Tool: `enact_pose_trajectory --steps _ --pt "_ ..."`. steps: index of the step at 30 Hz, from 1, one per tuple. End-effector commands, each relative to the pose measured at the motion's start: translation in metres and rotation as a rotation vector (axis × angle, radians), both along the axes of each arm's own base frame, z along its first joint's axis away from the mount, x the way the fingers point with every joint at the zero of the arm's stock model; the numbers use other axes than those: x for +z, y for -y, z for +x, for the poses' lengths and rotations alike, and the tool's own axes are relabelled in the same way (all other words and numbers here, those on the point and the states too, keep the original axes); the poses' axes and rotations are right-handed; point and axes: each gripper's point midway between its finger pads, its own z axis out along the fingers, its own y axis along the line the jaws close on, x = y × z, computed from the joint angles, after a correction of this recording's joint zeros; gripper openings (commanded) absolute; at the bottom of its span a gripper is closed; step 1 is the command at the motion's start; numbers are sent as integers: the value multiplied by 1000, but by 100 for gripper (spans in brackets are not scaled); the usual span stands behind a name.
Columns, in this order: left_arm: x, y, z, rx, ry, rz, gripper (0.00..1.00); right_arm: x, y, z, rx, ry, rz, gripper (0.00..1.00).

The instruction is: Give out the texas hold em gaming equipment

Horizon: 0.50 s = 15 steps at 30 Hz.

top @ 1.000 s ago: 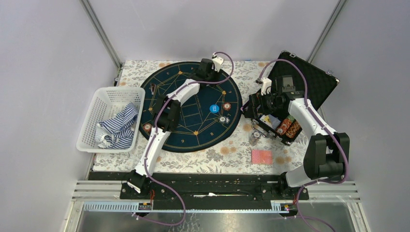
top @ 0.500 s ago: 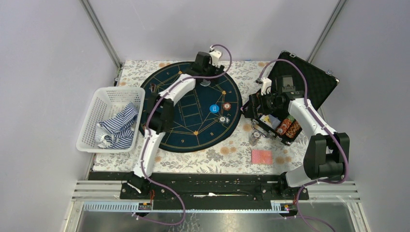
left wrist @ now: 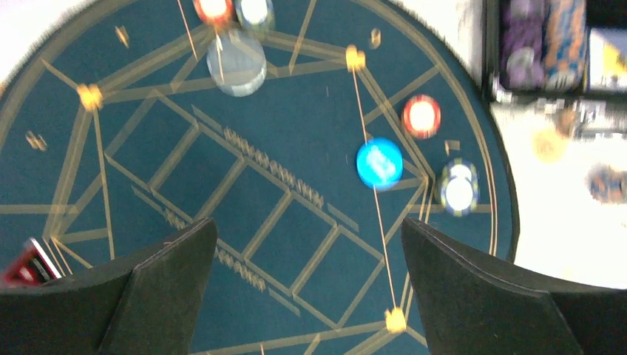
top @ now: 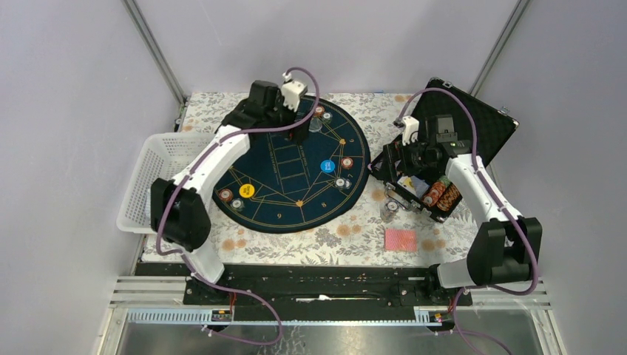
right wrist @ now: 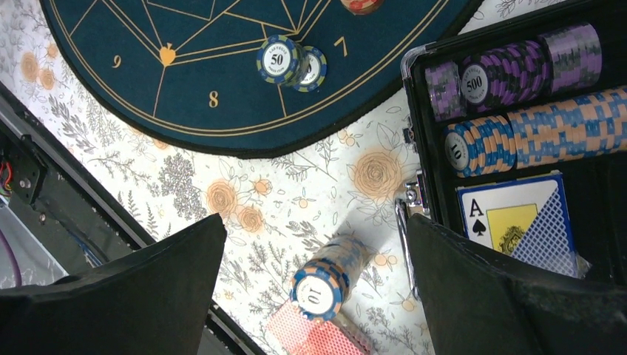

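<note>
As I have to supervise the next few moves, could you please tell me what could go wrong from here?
1. The chip stack stands loose on the tablecloth beside the red cards, near the open right fingers; a careless descent could topple it onto them.
2. The open left fingers hang over the mat close to a grey chip and two chips at its far rim; a low sweep might scatter those.

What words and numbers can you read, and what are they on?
"50": blue chip on mat
"500": purple chip
"10": orange chip in case; loose chip stack
"A": card box
"9", "8", "7": mat
Mat's middle writing: too blurred
Small chip print: too small
</note>
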Motion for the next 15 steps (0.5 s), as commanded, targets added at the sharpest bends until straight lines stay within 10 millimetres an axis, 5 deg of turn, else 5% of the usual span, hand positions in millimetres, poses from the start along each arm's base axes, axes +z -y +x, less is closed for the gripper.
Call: enact_pose_trajectory --steps 1,8,15 --pt "-25 -25 -55 -56 -124 29 99 33 10 -10 37 82 -54 100" --pt "-45 -54 -103 -28 -159 65 99 11 27 -60 150 47 -199 100" --pt "-46 -65 -111 -6 -184 48 99 -32 31 -68 164 27 -367 100"
